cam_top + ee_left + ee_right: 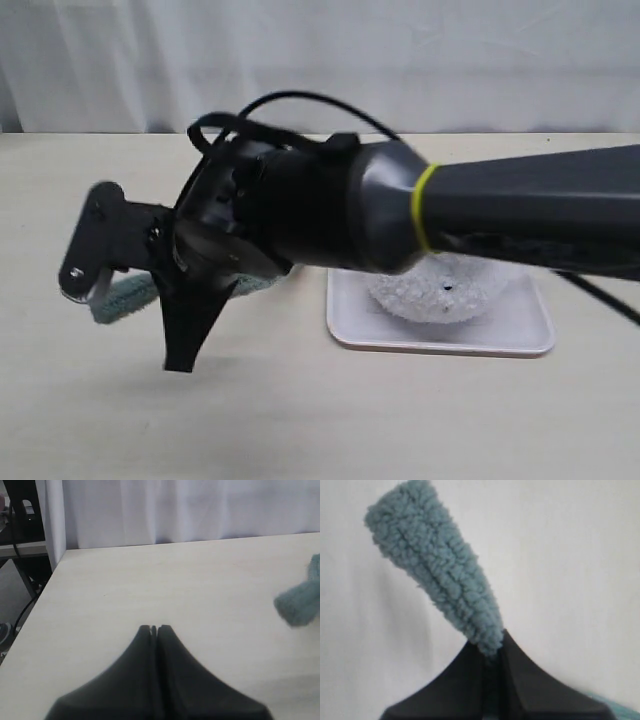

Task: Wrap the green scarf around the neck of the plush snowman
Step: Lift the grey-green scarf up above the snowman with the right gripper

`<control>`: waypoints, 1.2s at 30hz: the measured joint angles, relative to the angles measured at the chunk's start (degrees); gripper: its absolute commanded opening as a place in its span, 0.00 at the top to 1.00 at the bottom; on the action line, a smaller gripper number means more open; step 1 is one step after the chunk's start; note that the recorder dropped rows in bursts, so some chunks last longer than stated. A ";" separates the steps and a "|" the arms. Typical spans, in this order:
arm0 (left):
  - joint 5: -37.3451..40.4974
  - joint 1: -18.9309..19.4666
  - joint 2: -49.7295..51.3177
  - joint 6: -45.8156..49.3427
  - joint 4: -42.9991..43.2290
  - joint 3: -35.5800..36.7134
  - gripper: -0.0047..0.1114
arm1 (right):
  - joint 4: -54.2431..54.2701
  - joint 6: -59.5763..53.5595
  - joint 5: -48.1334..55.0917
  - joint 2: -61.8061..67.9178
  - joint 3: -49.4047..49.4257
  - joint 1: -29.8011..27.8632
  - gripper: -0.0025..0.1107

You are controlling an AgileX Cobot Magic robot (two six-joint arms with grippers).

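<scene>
Right hand (492,647) is pinched shut on one end of the green scarf (435,575), over the counter's (300,420) left side; the scarf's length runs roughly towards the plush snowman (440,285), which sits on a white tray (440,345) well apart to the right; left hand (154,628) is closed and empty.
</scene>
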 measured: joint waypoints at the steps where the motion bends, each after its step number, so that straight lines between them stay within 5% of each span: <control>1: 0.00 0.00 0.00 0.00 0.00 0.00 0.96 | -0.28 0.00 0.00 -2.13 0.00 0.53 0.94; 9: 0.00 0.00 0.00 0.00 0.00 0.00 0.96 | -2.02 7.26 2.26 -26.82 -0.11 1.98 0.94; 17: 0.00 0.00 0.00 0.00 0.00 0.00 0.96 | -0.47 9.10 18.34 -46.85 1.69 1.98 0.94; 27: 0.00 0.00 0.00 0.00 0.00 0.00 0.96 | -28.76 28.99 10.83 -46.56 16.33 1.98 0.94; 36: 0.00 0.00 0.00 0.00 0.00 0.00 0.96 | -43.87 41.97 2.84 -40.08 18.37 1.12 0.94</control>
